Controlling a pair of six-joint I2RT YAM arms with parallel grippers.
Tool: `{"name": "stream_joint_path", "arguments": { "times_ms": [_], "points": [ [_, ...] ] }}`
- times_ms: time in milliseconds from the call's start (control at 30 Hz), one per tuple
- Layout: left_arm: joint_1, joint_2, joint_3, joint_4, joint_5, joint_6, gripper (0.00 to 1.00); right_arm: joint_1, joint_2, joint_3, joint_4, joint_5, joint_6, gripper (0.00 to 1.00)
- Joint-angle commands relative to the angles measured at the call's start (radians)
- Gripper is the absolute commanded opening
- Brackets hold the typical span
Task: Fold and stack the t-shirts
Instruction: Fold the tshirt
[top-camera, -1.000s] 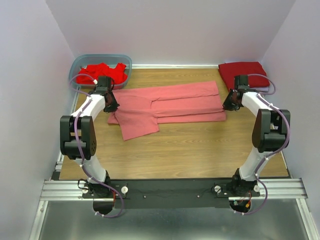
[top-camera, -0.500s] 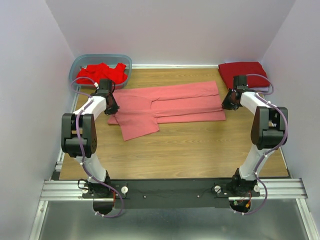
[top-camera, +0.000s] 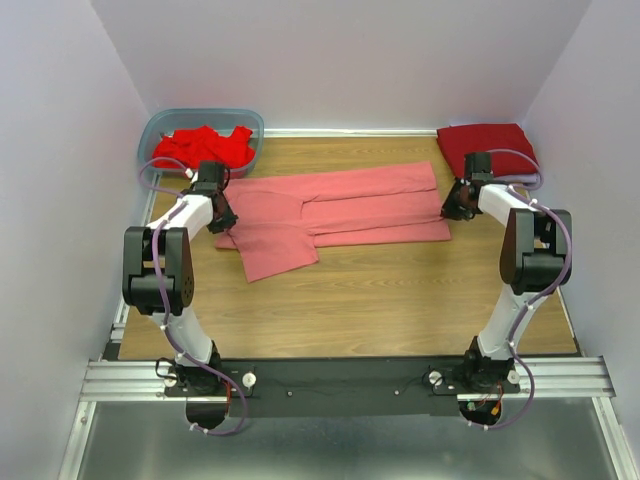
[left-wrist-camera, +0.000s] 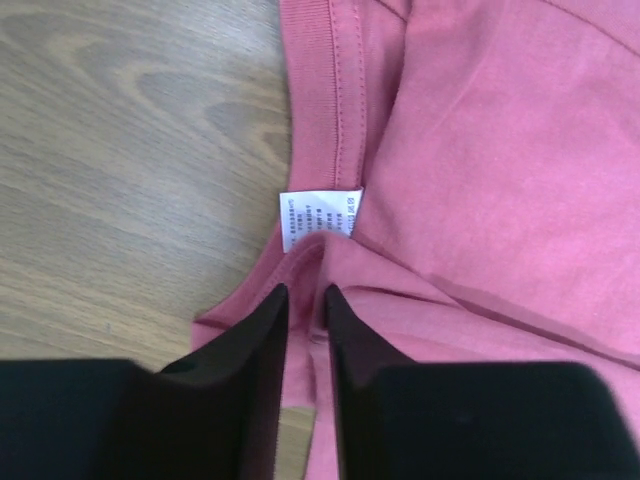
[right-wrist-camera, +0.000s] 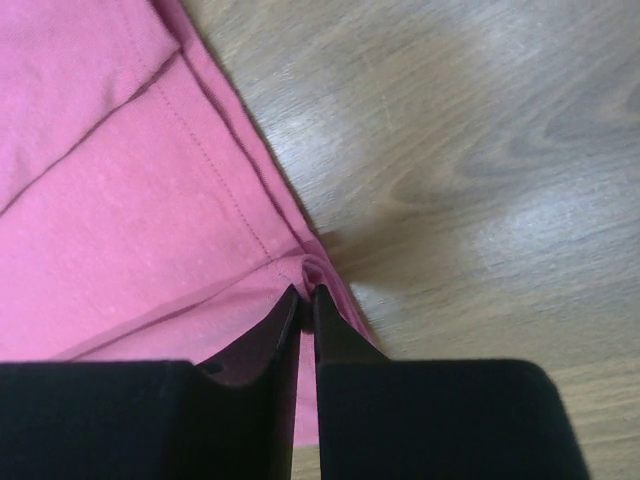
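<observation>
Two grippers pinch opposite ends of one pink tee (top-camera: 340, 205), which lies partly folded and stretched lengthwise between them, a sleeve flap spilling toward the near side by the left one. The left gripper (left-wrist-camera: 305, 300) has its black fingers drawn almost together on a raised pleat of pink cloth at the collar (left-wrist-camera: 340, 120). A white label (left-wrist-camera: 320, 215) sits just ahead of the fingertips, with bare wood off to their left in the wrist view. The right gripper (right-wrist-camera: 305, 296) has its fingers pressed together on a small ridge of cloth at the hem (right-wrist-camera: 250, 215). Pink fabric spreads ahead and left of the tips, and wood grain shows ahead and to their right. Seen from above, red tees (top-camera: 200, 147) lie heaped in a blue-grey tub (top-camera: 160, 125) just beyond the left gripper, close to but apart from the pink tee. A crimson tee (top-camera: 487, 148) rests folded flat just beyond the right gripper, at the far corner of the wooden table (top-camera: 400, 290). Both arms reach forward from the near edge, wrists low over the wood.
</observation>
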Motion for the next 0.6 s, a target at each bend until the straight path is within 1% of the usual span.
{"name": "stream_joint_path", "arguments": {
  "times_ms": [0, 100, 133, 167, 233, 267, 300, 333, 400, 433, 467, 567],
  "points": [
    [0.007, -0.023, -0.028, 0.022, -0.051, -0.013, 0.35, -0.002, 0.006, 0.015, 0.042, -0.045, -0.032, 0.18],
    [0.007, -0.058, -0.043, 0.022, -0.052, -0.016, 0.40, 0.010, -0.028, 0.014, 0.045, -0.049, -0.052, 0.29],
    [0.007, -0.072, -0.053, 0.020, -0.052, -0.018, 0.46, 0.013, -0.041, 0.012, 0.047, -0.051, -0.058, 0.33],
    [0.007, -0.087, -0.057, 0.020, -0.046, -0.018, 0.48, 0.018, -0.052, 0.012, 0.045, -0.052, -0.063, 0.41],
    [0.004, -0.139, -0.077, 0.020, -0.040, -0.020, 0.49, 0.032, -0.099, 0.008, 0.044, -0.057, -0.067, 0.50],
    [-0.001, -0.162, -0.089, 0.020, -0.048, -0.033, 0.50, 0.036, -0.116, 0.005, 0.044, -0.057, -0.069, 0.58],
    [-0.007, -0.185, -0.103, 0.022, -0.057, -0.038, 0.52, 0.053, -0.135, -0.006, 0.045, -0.058, -0.070, 0.61],
    [-0.033, -0.231, -0.128, 0.022, -0.065, -0.038, 0.59, 0.067, -0.167, -0.012, 0.045, -0.060, -0.075, 0.64],
    [-0.061, -0.269, -0.146, 0.002, -0.104, -0.044, 0.64, 0.105, -0.202, -0.028, 0.044, -0.060, -0.079, 0.74],
    [-0.076, -0.308, -0.168, -0.006, -0.120, -0.049, 0.68, 0.119, -0.216, -0.049, 0.044, -0.062, -0.081, 0.75],
    [-0.111, -0.325, -0.178, -0.020, -0.144, -0.053, 0.69, 0.133, -0.248, -0.060, 0.044, -0.065, -0.081, 0.78],
    [-0.193, -0.407, -0.232, -0.050, -0.160, -0.090, 0.69, 0.209, -0.310, -0.109, 0.044, -0.071, -0.084, 0.79]
  ]
}}
